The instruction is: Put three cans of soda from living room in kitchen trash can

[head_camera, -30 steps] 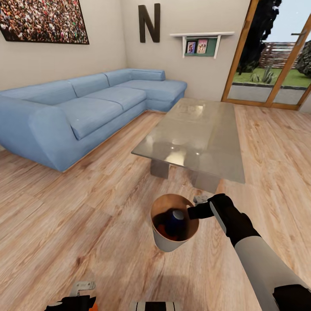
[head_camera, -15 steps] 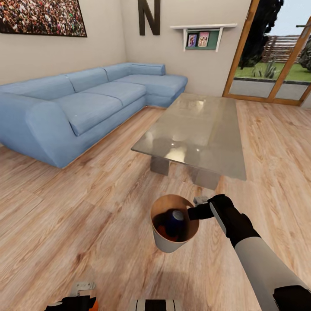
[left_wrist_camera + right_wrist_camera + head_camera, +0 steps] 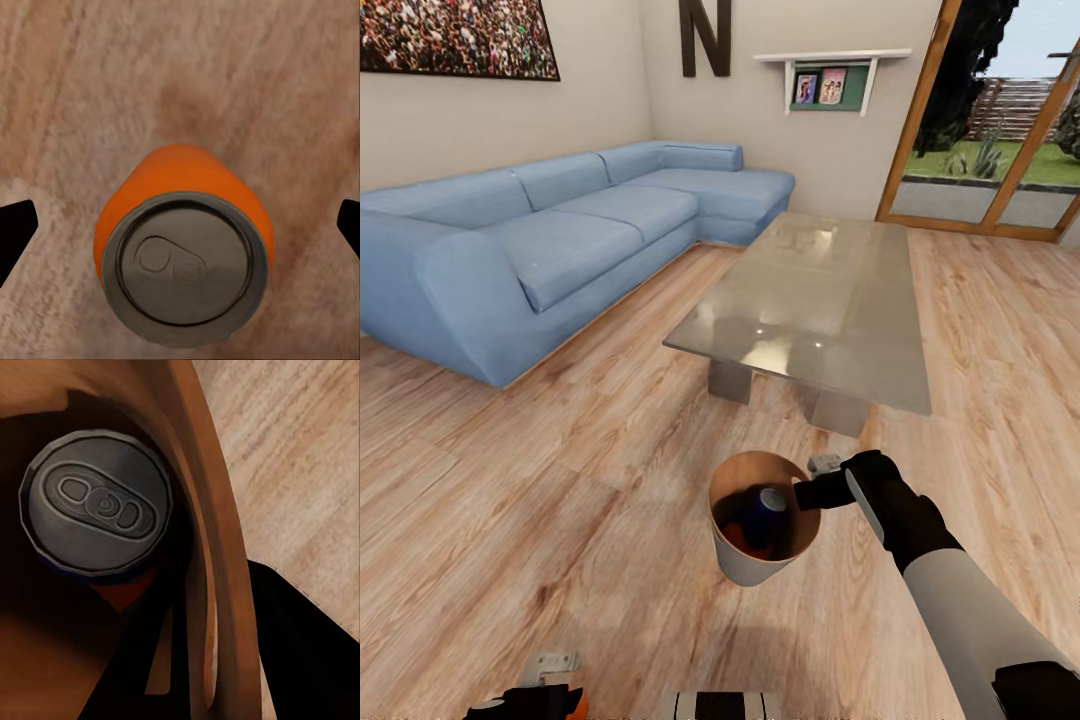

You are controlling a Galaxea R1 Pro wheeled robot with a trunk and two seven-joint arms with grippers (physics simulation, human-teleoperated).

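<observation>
The pale trash can (image 3: 745,565) with a copper-brown inside hangs just above the wood floor, in the living room. My right gripper (image 3: 810,490) is shut on its rim (image 3: 206,510). Inside it stands a dark blue can of soda (image 3: 765,510) with a silver top (image 3: 94,514), and an orange-red shape (image 3: 124,592) lies under it. At the bottom edge of the head view my left gripper (image 3: 525,700) is open around a bright orange can of soda (image 3: 180,247), seen from above its silver top, with the dark fingertips (image 3: 15,225) on either side.
A glass coffee table (image 3: 820,300) stands straight ahead of the bin. The light-blue corner sofa (image 3: 540,250) runs along the left wall under a crowd photo (image 3: 450,35). A big letter N (image 3: 705,35) and glass garden doors (image 3: 1000,130) are at the back.
The whole view has shifted slightly, so the camera has moved. Both arms, the bin and the cans keep their places relative to me.
</observation>
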